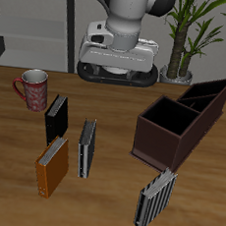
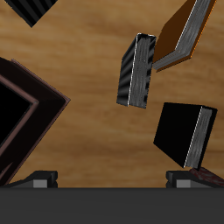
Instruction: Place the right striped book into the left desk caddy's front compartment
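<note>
The right striped book (image 1: pixel 87 148) stands on the table near the middle, and it also shows in the wrist view (image 2: pixel 136 70). A second striped book (image 1: pixel 155 198) stands near the front edge, beside a dark brown desk caddy (image 1: pixel 170 131). The caddy's back part stands farther back at the table's edge. My gripper (image 2: pixel 114 180) is open and empty, high up, nearer my base than the right striped book, with only its fingertips (image 2: pixel 39 179) showing in the wrist view. The gripper itself shows in the exterior view.
An orange book (image 1: pixel 51 166) and a black book (image 1: pixel 55 119) stand beside the right striped book. A red mug (image 1: pixel 32 89) stands farther back. A potted plant (image 1: pixel 182 38) is behind the table. The caddy's corner (image 2: pixel 22 114) shows in the wrist view.
</note>
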Robot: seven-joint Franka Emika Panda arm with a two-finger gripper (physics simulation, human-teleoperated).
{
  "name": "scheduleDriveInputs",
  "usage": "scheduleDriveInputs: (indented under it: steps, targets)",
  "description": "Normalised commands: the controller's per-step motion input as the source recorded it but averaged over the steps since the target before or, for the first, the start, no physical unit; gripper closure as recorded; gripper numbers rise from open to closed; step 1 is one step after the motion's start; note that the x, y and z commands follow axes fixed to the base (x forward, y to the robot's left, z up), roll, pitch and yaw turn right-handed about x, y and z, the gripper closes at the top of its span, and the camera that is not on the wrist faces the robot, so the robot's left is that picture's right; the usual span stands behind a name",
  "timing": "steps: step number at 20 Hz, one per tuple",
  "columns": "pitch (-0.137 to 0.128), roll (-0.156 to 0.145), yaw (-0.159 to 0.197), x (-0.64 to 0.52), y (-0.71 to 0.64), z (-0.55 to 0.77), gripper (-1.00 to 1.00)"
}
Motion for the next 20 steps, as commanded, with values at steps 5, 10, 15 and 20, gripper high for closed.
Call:
scheduleDriveInputs:
  steps: [5, 10, 15, 20]
  targets:
    - [-0.026, -0.015, -0.022, 0.24, -0.17, 0.04, -1.0]
    - [-0.014, 0.021, 0.012, 0.29, -0.19, -0.01, -1.0]
    - [-0.034, -0.018, -0.006, 0.2, -0.21, 0.03, -1.0]
    - [-0.042, -0.005, 0.039, 0.25, -0.17, -0.12, -1.0]
